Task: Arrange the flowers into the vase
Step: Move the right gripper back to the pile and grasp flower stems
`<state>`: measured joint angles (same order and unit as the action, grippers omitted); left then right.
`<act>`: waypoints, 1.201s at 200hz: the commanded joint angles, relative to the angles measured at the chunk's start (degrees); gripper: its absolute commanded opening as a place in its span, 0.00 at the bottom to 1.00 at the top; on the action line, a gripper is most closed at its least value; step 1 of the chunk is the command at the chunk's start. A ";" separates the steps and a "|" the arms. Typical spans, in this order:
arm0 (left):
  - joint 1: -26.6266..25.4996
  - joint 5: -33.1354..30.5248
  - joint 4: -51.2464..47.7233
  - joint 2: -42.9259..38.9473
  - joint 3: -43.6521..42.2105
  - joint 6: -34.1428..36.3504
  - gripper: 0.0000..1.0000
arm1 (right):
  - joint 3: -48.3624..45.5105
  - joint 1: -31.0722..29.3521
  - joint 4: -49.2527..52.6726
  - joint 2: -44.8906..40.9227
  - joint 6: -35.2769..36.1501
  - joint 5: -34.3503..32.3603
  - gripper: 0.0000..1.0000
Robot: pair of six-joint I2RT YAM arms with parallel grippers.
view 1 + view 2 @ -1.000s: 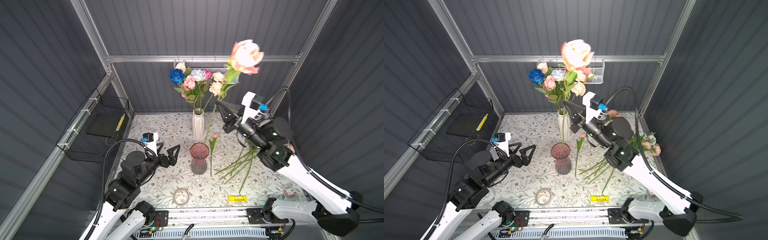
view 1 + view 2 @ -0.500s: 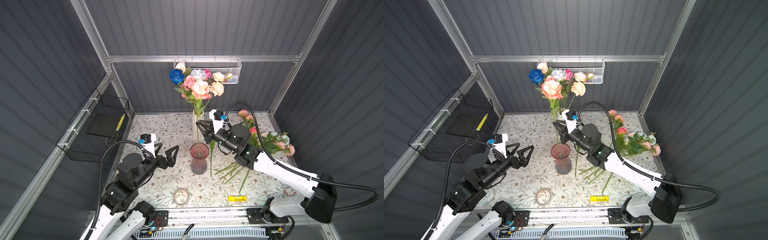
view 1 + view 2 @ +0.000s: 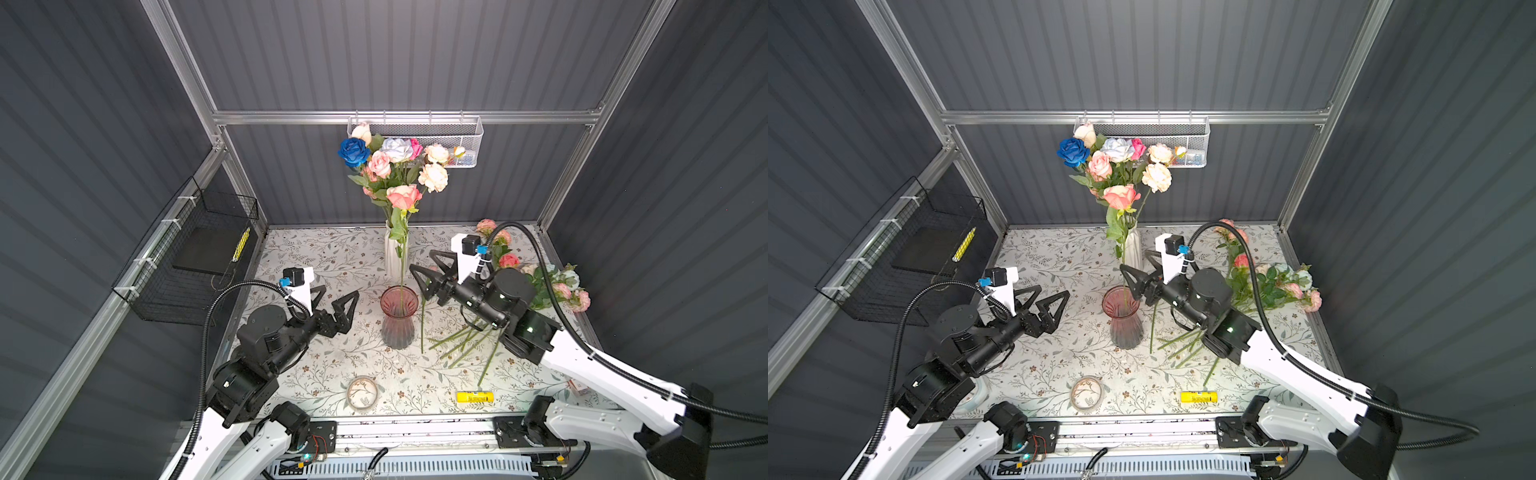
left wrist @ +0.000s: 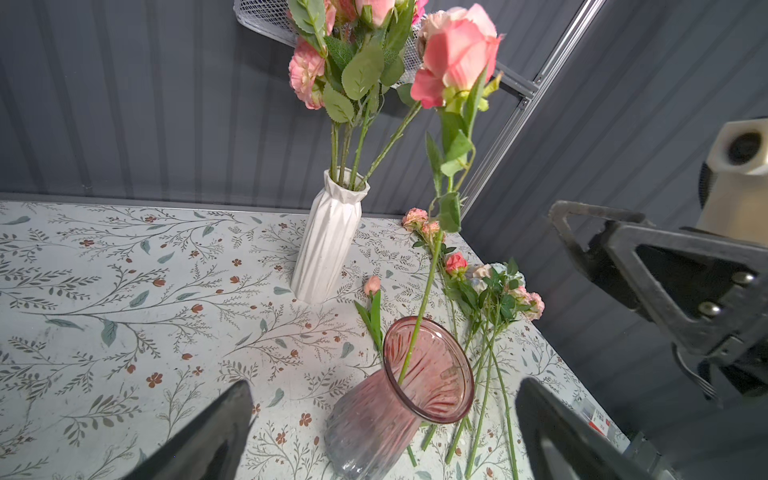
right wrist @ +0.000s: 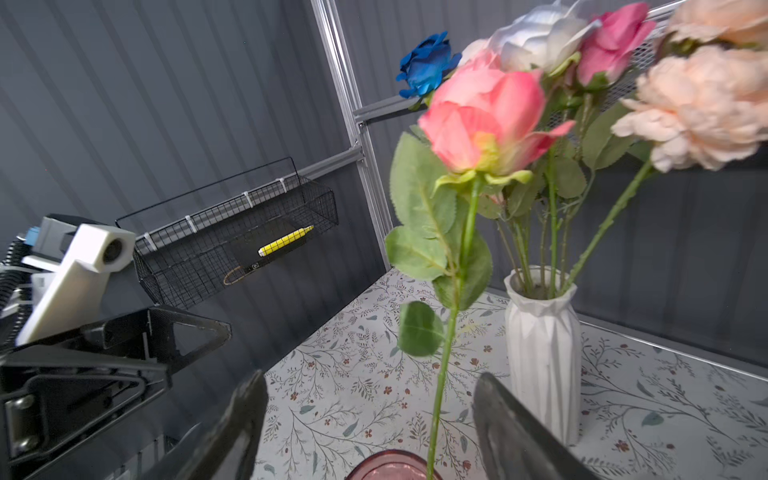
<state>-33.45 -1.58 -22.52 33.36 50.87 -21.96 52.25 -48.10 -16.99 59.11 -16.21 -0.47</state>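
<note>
The right gripper (image 3: pixel 420 259) stands well open close beside the stem of the pink artificial long-stemmed rose (image 3: pixel 403 196), holding nothing; the rose leans in the ribbed pink glass vase (image 3: pixel 398 328); left gripper (image 3: pixel 337 291) wide open, empty; likely risk: a retreating finger snags a leaf, tipping the vase.

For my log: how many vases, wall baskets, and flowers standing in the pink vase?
Vases: 2 (white vase, pink vase)
Wall baskets: 2 (black basket, white basket)
Flowers in the pink vase: 1 (pink rose)
Total: 5
</note>
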 commanded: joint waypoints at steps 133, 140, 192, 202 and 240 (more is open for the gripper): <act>-0.35 -0.52 2.31 -3.26 -4.51 -0.02 1.00 | -8.24 36.66 36.02 13.87 -23.67 -7.93 0.48; -0.32 -0.55 2.36 -3.39 -4.51 -0.15 1.00 | -8.37 37.37 35.66 15.36 -24.23 -7.83 0.47; -0.33 -1.01 2.05 -4.35 -4.79 -0.50 1.00 | -8.74 38.68 32.60 21.39 -25.28 -10.15 0.38; -0.32 -1.14 1.98 -4.53 -4.95 -0.46 1.00 | -8.48 38.86 32.01 22.27 -25.43 -10.06 0.36; -0.34 -1.58 1.54 -4.79 -4.82 -0.21 1.00 | -7.95 39.38 31.28 25.10 -26.29 -9.41 0.33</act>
<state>-33.45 -2.13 -20.58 29.34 46.41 -22.06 42.89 -9.26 14.98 82.81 -41.36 -9.43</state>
